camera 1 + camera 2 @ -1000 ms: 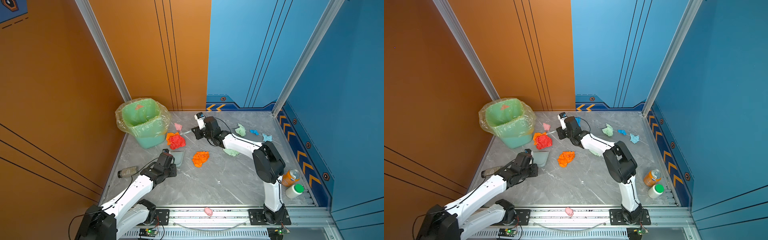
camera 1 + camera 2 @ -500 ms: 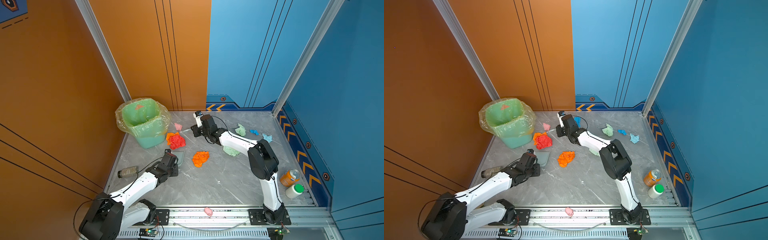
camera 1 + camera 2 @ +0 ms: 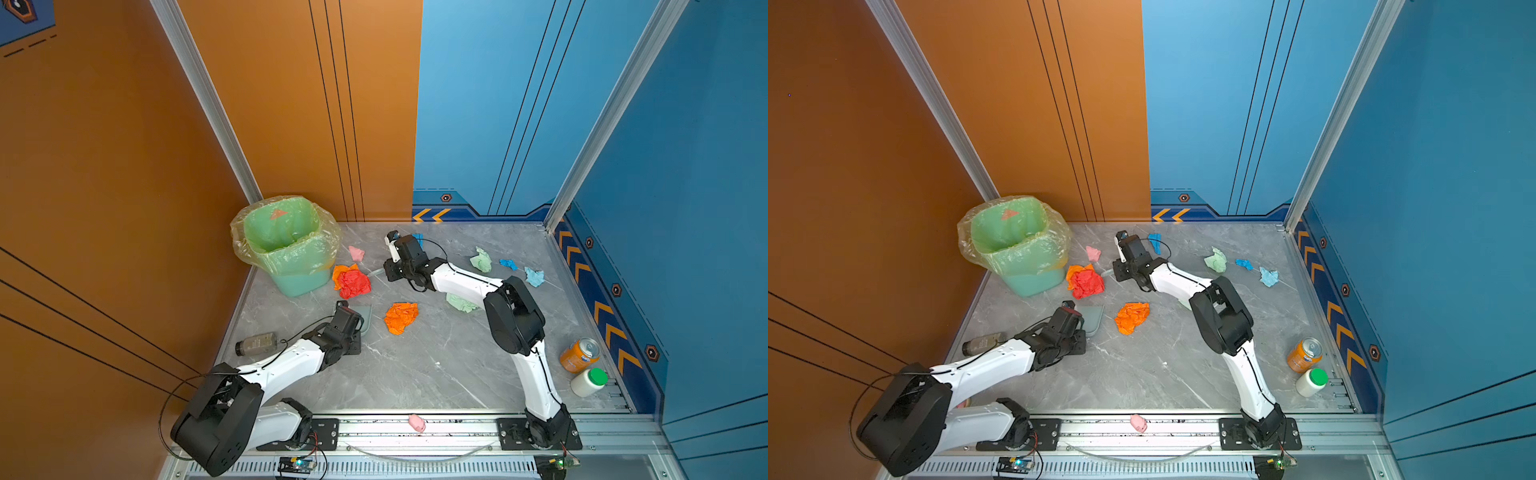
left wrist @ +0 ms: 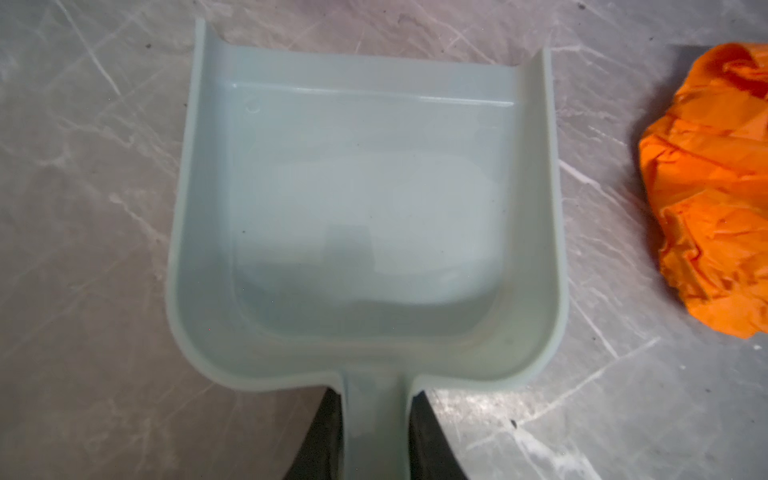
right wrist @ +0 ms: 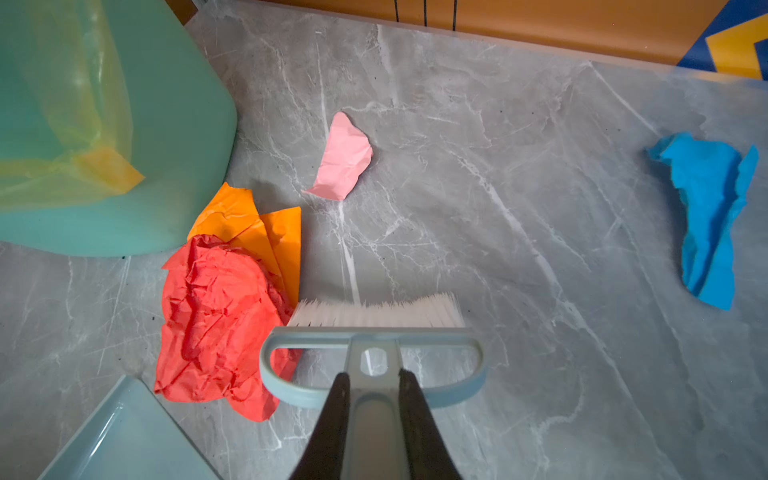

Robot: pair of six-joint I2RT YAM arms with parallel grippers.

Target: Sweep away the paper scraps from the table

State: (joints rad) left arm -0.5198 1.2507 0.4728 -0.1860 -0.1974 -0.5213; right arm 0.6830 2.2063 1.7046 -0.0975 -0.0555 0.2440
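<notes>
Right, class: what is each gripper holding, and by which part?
The left gripper holds the dustpan by its handle; the right gripper holds the brush by its handle.

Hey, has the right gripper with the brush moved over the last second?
Yes. In a top view the right gripper, holding the brush, has barely shifted sideways; it has mainly come down toward the table.
</notes>
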